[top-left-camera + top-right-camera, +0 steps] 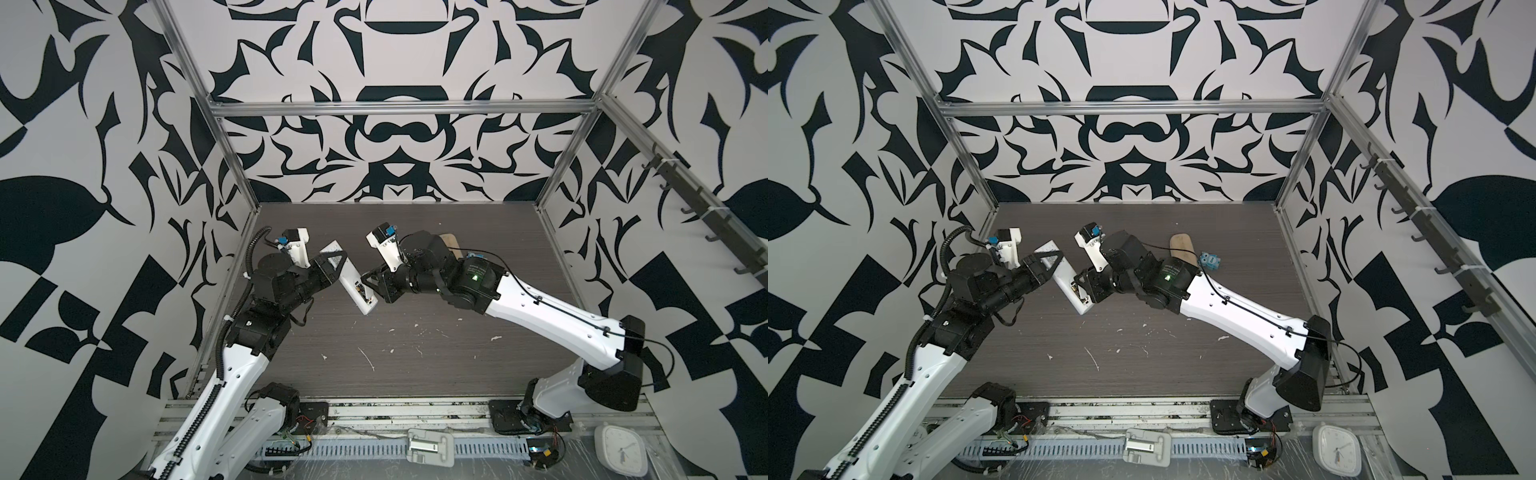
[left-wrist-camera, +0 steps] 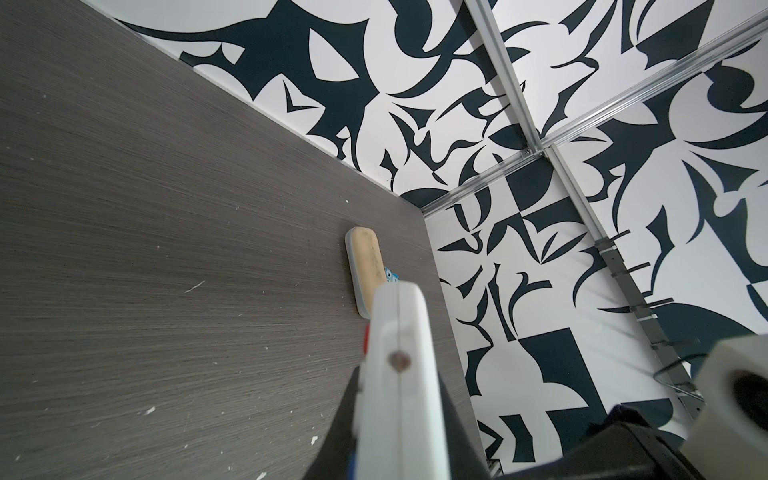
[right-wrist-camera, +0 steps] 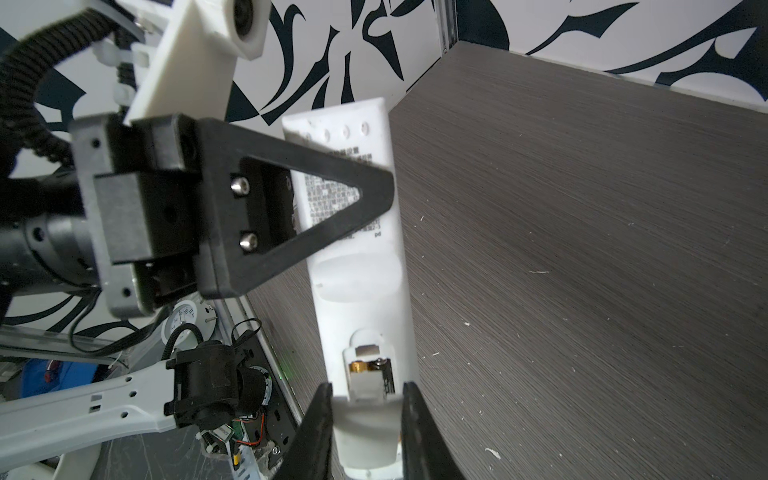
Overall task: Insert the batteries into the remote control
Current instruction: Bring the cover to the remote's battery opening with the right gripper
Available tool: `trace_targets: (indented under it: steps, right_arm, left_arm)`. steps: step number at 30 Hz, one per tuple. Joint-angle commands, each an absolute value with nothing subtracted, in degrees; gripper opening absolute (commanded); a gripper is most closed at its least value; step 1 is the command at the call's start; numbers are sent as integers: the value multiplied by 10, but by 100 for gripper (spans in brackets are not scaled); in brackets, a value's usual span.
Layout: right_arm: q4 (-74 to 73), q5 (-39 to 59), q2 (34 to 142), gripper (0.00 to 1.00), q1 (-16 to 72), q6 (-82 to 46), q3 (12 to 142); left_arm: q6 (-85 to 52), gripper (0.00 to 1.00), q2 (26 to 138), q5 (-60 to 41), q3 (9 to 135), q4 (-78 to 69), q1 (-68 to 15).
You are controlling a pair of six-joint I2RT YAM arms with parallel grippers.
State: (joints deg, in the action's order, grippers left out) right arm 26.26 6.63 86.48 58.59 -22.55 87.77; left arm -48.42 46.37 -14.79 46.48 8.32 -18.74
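LOAD | we hold long slim white plastic remote control (image 3: pixel 357 266) above dark woodgrain table (image 3: pixel 582 249) | left hand (image 1: pixel 337 266) clamps its printed half | right hand (image 3: pixel 368 401) pinches its loose battery cover | slim dark metal-tipped battery (image 3: pixel 385 372) sits in open bay (image 3: pixel 365 352); second unclear | closing remains, we judge

Dark wood-grain surface (image 1: pixel 436 376), flecked across the middle and front with white scraps (image 1: pixel 367 358); toward the back right, a beige oblong case (image 1: pixel 1181 247) lying flat, and just beside it a small blue figure (image 1: pixel 1209 261); on the front rail, a grey-white latch-like plate (image 1: pixel 428 445) and, further right, a white square clock (image 1: pixel 621 449); black-and-white patterned walls (image 1: pixel 62 124) behind an aluminium frame (image 1: pixel 399 109); on the right wall, a row of dark hooks (image 1: pixel 685 185).
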Motion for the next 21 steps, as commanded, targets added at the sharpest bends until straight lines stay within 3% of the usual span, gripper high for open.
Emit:
trace_targets:
  steps: [1, 21]
  right_arm:
    - [251, 67, 855, 0, 589, -224, 875]
    - [235, 75, 866, 0, 591, -221, 847]
  left_arm:
    - [-483, 0, 463, -146, 481, 57, -185]
    - [-496, 0, 453, -149, 472, 46, -186]
